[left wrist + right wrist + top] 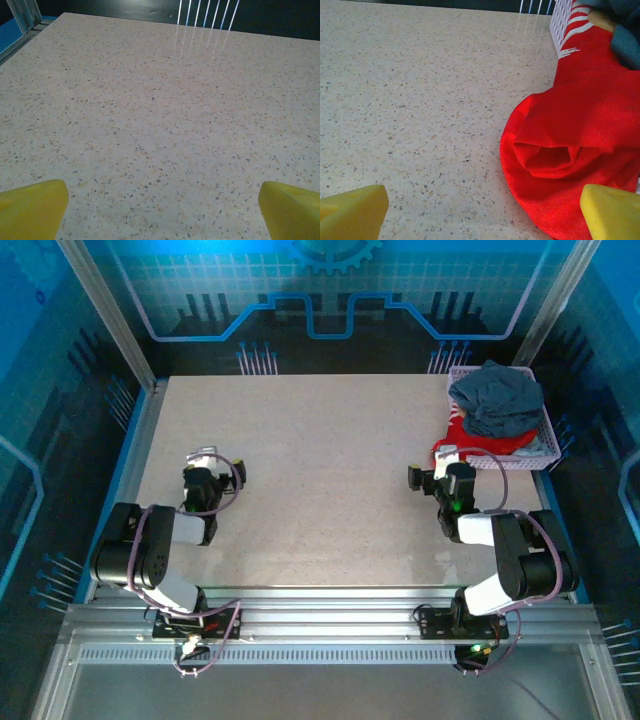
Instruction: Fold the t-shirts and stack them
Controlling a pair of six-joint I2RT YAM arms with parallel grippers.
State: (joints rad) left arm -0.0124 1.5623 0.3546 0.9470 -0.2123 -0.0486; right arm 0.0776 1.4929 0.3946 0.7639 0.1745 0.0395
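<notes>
At least three tees, all far right. The slate-blue tee (pixel 497 400) is heaped in the one lilac basket (pixel 530 462), on top of the red tee (pixel 478 446), which spills over the basket's near-left rim onto the table (pixel 320 490). Your right gripper (pixel 480 210) sits just beside that red cloth with its fingers spread wide, holding nothing; the basket wall stands close behind the cloth. Your left gripper (pixel 160 210) is also wide and holding nothing, low over bare tabletop, well apart from all the tees.
</notes>
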